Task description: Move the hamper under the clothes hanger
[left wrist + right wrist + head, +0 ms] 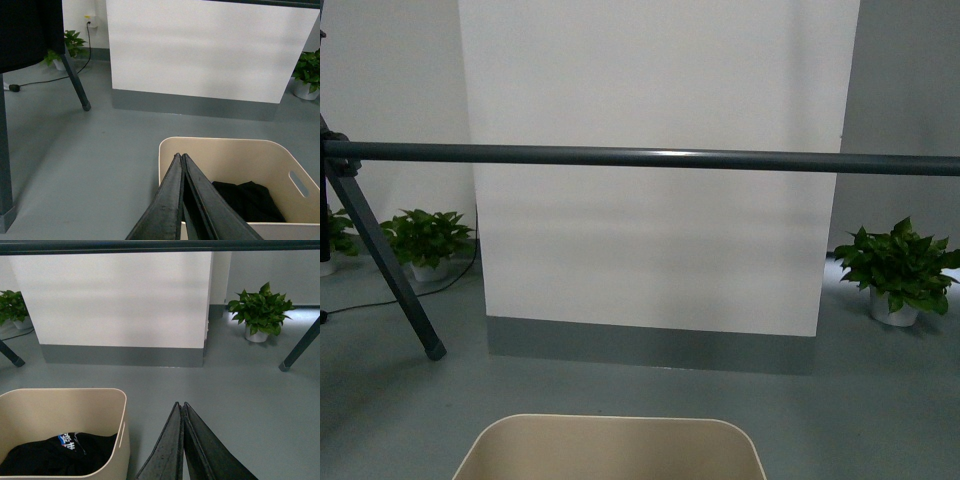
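The hamper point(235, 165), on the floor just short of the clothes hanger point(640, 157), looks stiff, light and slidable, best taken by its rim or handle slot, while the left gripper point(181, 157) and right gripper point(181, 406) are pressed together, empty.
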